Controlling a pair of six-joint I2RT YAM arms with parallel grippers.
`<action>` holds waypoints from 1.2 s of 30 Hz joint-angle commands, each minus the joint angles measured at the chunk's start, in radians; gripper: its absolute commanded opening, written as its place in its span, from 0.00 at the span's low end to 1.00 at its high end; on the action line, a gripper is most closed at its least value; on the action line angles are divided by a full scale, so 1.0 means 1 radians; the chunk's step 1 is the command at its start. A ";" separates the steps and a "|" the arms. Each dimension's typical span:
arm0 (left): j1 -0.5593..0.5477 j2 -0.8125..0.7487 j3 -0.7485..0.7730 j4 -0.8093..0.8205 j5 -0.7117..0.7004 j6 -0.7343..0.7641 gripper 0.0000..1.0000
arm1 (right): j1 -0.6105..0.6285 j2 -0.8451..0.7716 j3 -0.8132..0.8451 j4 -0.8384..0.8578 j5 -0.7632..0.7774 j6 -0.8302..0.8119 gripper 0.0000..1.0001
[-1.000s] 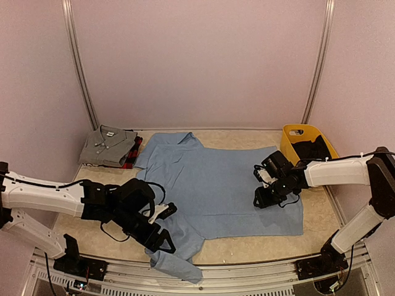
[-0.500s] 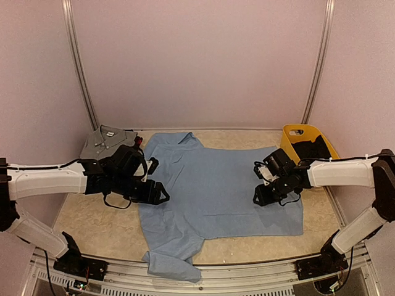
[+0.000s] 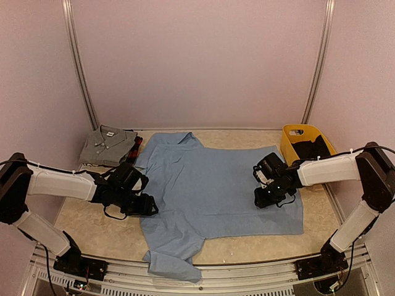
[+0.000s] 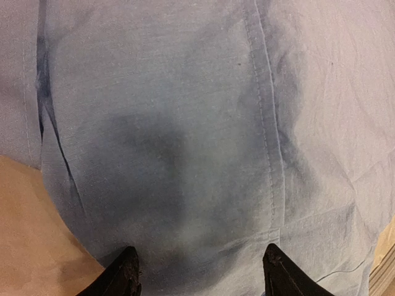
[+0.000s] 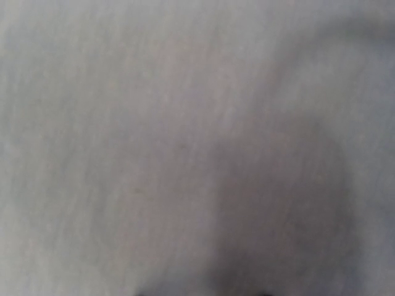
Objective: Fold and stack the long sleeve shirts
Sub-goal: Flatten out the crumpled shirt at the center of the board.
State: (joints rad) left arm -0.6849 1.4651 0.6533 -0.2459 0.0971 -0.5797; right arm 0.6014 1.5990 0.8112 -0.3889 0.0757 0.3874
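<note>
The light blue shirt (image 3: 216, 185) lies spread flat in the middle of the table, one sleeve (image 3: 173, 265) bunched at the front edge. The grey shirt (image 3: 108, 145) lies folded at the back left on the red-and-black plaid shirt (image 3: 134, 151), of which only an edge shows. My left gripper (image 3: 147, 206) is open and empty, low over the blue shirt's left side; its wrist view shows blue cloth (image 4: 185, 123) between the spread tips (image 4: 200, 277). My right gripper (image 3: 262, 198) is down on the shirt's right part; its view is filled with blurred cloth (image 5: 185, 123), tips barely showing, apart.
A yellow plastic basket (image 3: 291, 140) with something dark inside stands at the back right, close behind my right arm. Bare tan tabletop (image 3: 92, 222) shows left of the shirt. The metal front rail (image 3: 247, 277) runs along the near edge.
My left gripper has moved from the front sleeve area back and left to the shirt's left edge, empty. The sleeve stays bunched at the front. The right gripper has hardly moved.
</note>
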 commanded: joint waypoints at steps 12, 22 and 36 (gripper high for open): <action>0.050 -0.058 -0.095 -0.030 -0.094 -0.026 0.63 | -0.018 -0.021 -0.034 -0.080 0.056 0.031 0.40; 0.050 -0.116 -0.060 0.015 -0.026 -0.016 0.63 | -0.016 -0.087 0.003 -0.045 -0.059 -0.017 0.40; -0.055 -0.254 0.004 0.085 0.180 0.084 0.76 | 0.016 -0.270 -0.069 -0.004 -0.206 -0.013 0.41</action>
State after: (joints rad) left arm -0.6621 1.2831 0.6201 -0.1505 0.1818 -0.5556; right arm 0.6025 1.3445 0.7795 -0.3946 -0.0937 0.3611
